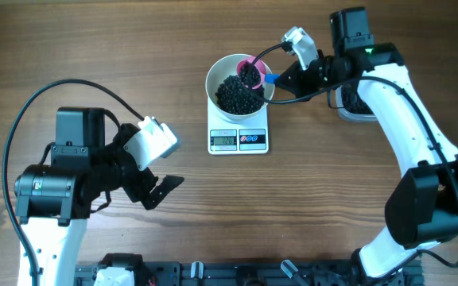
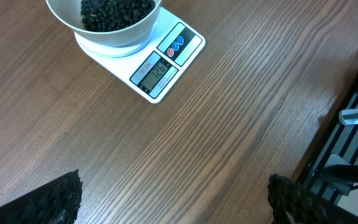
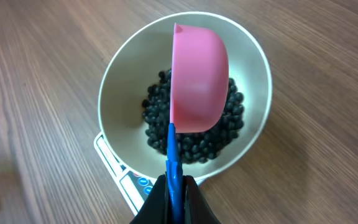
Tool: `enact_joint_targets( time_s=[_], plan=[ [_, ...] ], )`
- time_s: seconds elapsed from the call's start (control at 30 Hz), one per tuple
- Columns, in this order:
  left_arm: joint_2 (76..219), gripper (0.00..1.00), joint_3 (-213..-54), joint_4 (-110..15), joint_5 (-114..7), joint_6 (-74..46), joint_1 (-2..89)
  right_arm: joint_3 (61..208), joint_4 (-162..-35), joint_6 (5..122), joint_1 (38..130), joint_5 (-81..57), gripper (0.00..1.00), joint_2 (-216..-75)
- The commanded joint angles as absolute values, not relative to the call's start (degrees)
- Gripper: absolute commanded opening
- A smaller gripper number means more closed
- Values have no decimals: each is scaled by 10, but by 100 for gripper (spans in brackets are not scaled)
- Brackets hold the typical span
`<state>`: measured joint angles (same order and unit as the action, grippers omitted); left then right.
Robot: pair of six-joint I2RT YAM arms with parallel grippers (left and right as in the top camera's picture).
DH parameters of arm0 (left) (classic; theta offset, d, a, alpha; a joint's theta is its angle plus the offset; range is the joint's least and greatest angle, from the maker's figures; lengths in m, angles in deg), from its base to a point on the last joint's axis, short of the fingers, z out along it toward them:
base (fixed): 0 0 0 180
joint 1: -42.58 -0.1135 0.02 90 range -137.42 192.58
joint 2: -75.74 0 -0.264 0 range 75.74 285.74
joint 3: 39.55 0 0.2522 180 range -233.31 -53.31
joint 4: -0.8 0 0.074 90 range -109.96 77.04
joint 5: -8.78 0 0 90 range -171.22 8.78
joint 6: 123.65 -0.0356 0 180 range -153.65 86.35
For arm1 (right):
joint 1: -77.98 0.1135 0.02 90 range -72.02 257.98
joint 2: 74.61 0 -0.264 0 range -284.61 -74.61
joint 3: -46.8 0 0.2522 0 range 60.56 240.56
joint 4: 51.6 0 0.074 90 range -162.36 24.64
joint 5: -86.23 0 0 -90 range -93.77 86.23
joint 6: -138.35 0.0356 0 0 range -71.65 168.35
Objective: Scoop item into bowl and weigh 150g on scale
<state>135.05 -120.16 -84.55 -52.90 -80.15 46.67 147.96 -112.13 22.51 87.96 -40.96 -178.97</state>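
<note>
1. The left gripper hangs over the bare wood of the table, well apart from the scale, on the near-left side. Its jaws stand wide and hold nothing. In the left wrist view the 2 dark fingertips sit at the bottom corners, with only wood grain between them.
2. The scale lies flat near the table's middle, its display and coloured buttons on the near edge. The display is lit and reads about 126.
3. The bowl stands on the scale and covers most of its platform, leaving the front strip with the display clear.
4. The item, a loose pile of small black beads, lies in the bottom of the bowl, well below the rim.
5. A pink scoop is over the far-right part of the bowl. In the right wrist view it is turned on its side, its rounded back facing the camera, above the beads.
6. The scoop's blue handle runs back to the right gripper, whose jaws are pinched tight on it.
7. A container holding more dark beads stands farther right, mostly hidden by the right arm.
</note>
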Motion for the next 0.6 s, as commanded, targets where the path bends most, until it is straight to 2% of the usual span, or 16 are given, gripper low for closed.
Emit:
enact_joint_targets(
  time_s=[0.0,0.57],
  plan=[
    [1350,100,-1212,-844,-528,-814,469,1486,-1122,214,898,-420,4,-1772],
    [1350,100,-1212,-844,-528,-814,469,1486,-1120,214,917,-314,4,-1772]
  ],
)
